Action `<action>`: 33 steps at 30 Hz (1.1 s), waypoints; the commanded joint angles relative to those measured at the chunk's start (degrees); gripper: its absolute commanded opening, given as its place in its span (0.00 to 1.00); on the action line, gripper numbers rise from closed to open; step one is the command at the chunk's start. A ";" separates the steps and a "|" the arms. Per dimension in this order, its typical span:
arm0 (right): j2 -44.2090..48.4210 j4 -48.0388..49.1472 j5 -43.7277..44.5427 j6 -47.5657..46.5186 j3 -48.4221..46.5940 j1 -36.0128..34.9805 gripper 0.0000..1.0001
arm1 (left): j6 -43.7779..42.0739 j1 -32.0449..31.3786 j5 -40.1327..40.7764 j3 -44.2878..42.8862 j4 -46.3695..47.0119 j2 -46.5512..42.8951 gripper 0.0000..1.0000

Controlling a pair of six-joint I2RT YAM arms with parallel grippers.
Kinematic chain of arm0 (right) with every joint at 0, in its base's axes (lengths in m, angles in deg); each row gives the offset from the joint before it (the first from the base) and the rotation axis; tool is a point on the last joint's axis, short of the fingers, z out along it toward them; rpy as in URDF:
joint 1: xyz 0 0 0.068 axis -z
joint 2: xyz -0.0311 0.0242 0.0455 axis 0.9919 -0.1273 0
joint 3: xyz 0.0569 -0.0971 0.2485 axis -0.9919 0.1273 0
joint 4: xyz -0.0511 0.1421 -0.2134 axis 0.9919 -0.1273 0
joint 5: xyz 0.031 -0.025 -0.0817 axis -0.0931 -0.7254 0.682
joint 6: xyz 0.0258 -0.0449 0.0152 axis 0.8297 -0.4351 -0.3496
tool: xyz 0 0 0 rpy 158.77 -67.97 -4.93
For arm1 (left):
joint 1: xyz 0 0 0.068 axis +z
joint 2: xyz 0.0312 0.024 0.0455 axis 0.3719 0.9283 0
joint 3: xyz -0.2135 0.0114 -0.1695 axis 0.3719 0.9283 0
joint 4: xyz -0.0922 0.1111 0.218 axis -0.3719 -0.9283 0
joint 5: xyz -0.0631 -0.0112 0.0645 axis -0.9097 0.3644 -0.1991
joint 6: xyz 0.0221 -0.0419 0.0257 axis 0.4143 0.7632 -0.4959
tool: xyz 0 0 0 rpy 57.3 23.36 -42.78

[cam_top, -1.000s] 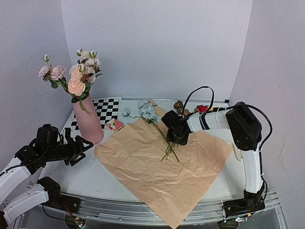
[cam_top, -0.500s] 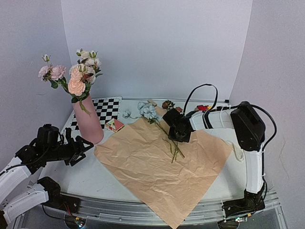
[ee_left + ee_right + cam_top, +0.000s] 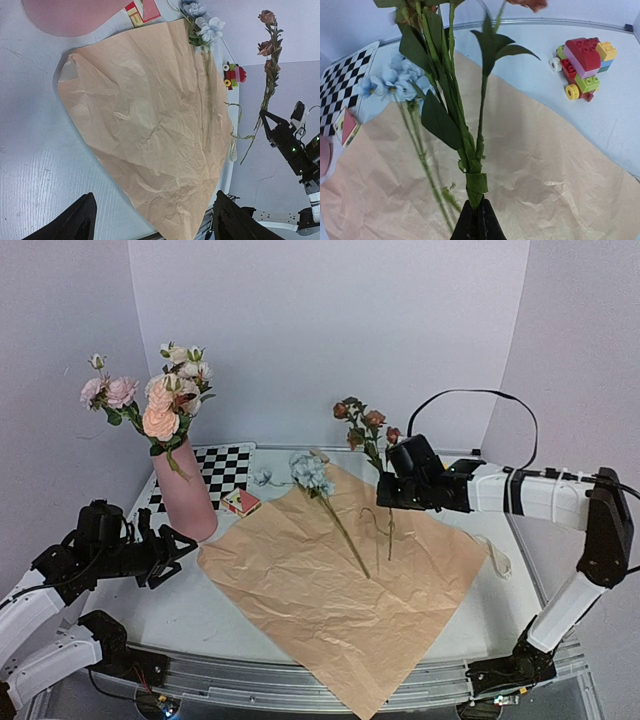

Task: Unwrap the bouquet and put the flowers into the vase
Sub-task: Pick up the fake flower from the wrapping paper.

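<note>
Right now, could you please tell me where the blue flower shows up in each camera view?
Top view: the blue flower lies near the centre, at the far edge of the brown paper.
Left wrist view: blue flower at the top, right of centre, by the paper's upper corner.
Right wrist view: blue flower in the upper left, at the paper's edge.
Shared landmark: the brown paper under its stem.

left hand [image 3: 172, 552]: fingers apart, arm low | right hand [image 3: 388, 490]: pinched closed, arm extended, high
</note>
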 commanded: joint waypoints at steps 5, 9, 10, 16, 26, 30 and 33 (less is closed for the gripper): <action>18.87 20.63 -19.41 -13.60 17.83 -0.20 0.00 | 2.19 -0.12 -1.24 -1.04 1.52 -0.98 0.81; 24.01 22.93 -26.53 -13.76 21.16 -0.22 0.00 | 2.37 -0.20 -1.81 -1.98 3.36 -0.97 0.81; 24.75 23.26 -28.30 -13.60 21.47 -0.22 0.00 | 2.50 -0.19 -1.74 -2.32 3.88 -0.85 0.81; 28.52 26.00 -38.29 -10.84 23.28 -0.22 0.00 | 2.86 -0.56 -1.16 -4.86 6.57 0.81 0.81; 28.75 31.66 -49.02 -5.52 22.93 -0.24 0.00 | 6.19 -18.28 10.72 -9.24 18.45 11.06 0.81; 29.19 34.70 -50.66 -2.13 23.68 -0.26 0.00 | 4.27 -30.93 21.90 -15.44 20.35 19.82 0.82; 29.97 37.30 -52.29 1.12 24.58 -0.29 0.00 | 2.78 -35.34 24.25 -19.55 22.42 25.36 0.82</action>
